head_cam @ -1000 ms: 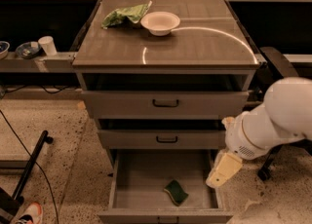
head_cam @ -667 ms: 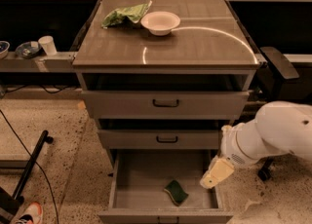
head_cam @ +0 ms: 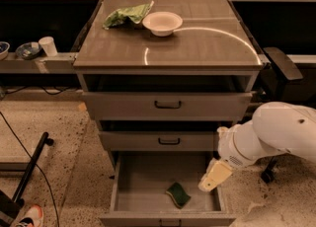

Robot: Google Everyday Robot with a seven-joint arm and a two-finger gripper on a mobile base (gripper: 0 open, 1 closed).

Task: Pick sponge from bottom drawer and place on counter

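Note:
The sponge (head_cam: 177, 194), dark green on top with a yellow edge, lies flat on the floor of the open bottom drawer (head_cam: 143, 176), near its front middle. My gripper (head_cam: 212, 176) hangs from the white arm at the drawer's right side, just above its right wall, to the right of the sponge and a little above it. It holds nothing that I can see. The counter (head_cam: 197, 43) is the glossy grey-brown top of the cabinet.
On the counter's far side lie a light-green cloth (head_cam: 126, 16) and a white bowl (head_cam: 162, 23). The two upper drawers (head_cam: 168, 105) are slightly pulled out. A black chair arm (head_cam: 281, 63) stands at the right, and a black bar (head_cam: 32, 167) and a shoe (head_cam: 29, 217) at the left.
My arm has moved left and down, bringing the gripper lower over the right edge of the open bottom drawer. The sponge has not moved.

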